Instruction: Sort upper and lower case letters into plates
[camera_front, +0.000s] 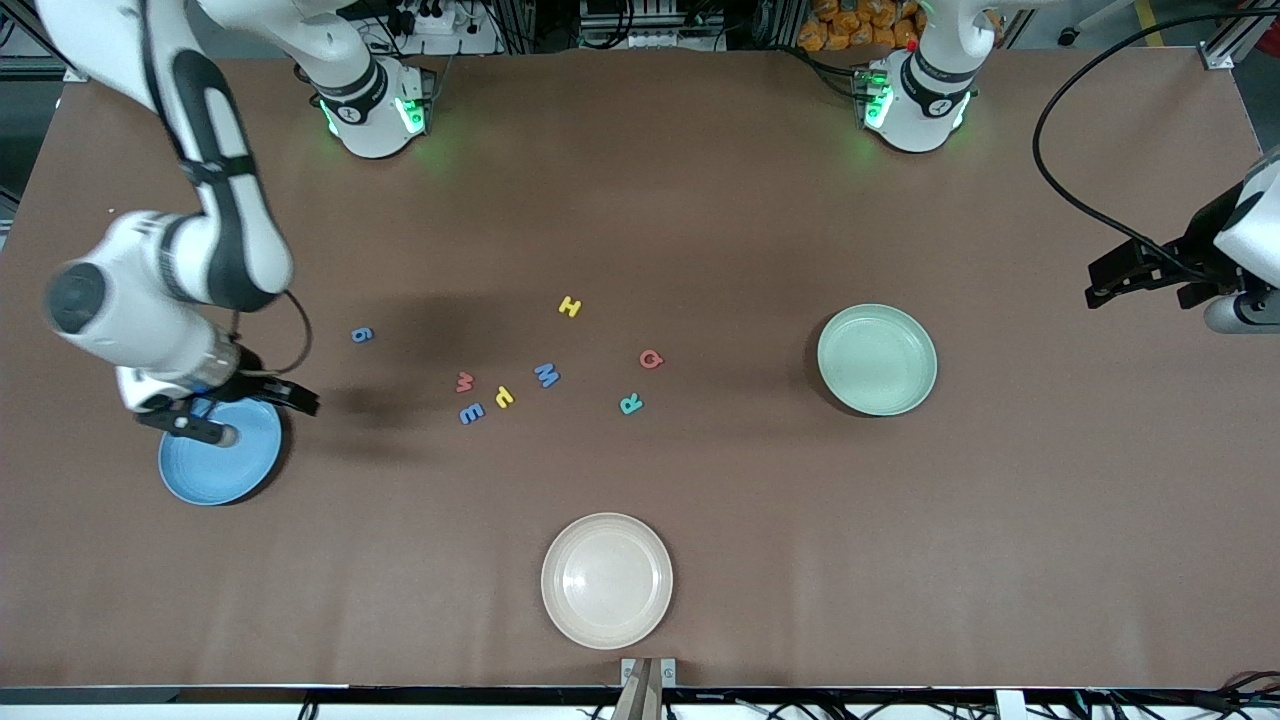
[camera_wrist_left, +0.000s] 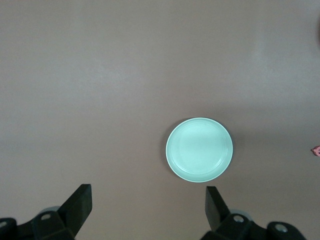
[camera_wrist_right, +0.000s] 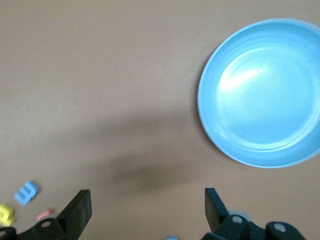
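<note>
**tinkerer_42:** So what's the likely screw-up from here? Biggest stuff first: brown table (camera_front: 700, 600), three plates. Blue plate (camera_front: 222, 465) sits at about 8 o'clock on the table, mint plate (camera_front: 877, 360) at about 3, cream plate (camera_front: 607, 580) at 6. Right gripper (camera_front: 228, 412) hangs over the blue plate's rim, jaws wide, nothing in them. Left gripper (camera_front: 1105, 285) waits up over bare table at the left arm's end, jaws wide too, also empty.

**mossback:** My guess, it's the letters. They're tiny and flat, so open fingers could easily skid one along instead of pinching it. And look at the centre cluster: red w (camera_front: 464, 381), blue E (camera_front: 471, 413) and the yellow one (camera_front: 504, 397) lie just beside each other. Go for one and you probably nudge its neighbour.

**tinkerer_42:** Blue M (camera_front: 546, 375), yellow H (camera_front: 570, 306), red G (camera_front: 651, 358) and teal R (camera_front: 631, 404) have more room. The lone blue letter (camera_front: 362, 334) sits at 10 o'clock from the cluster, toward the right arm's end.

**mossback:** That one's case I can't read, so mis-sorting is a risk. Same for dropping something in the cream plate, which I'd say isn't a target.

**tinkerer_42:** Surface is a plain matte sheet. Beside the arm bases at 12 there's framing, cables and something orange.
</note>
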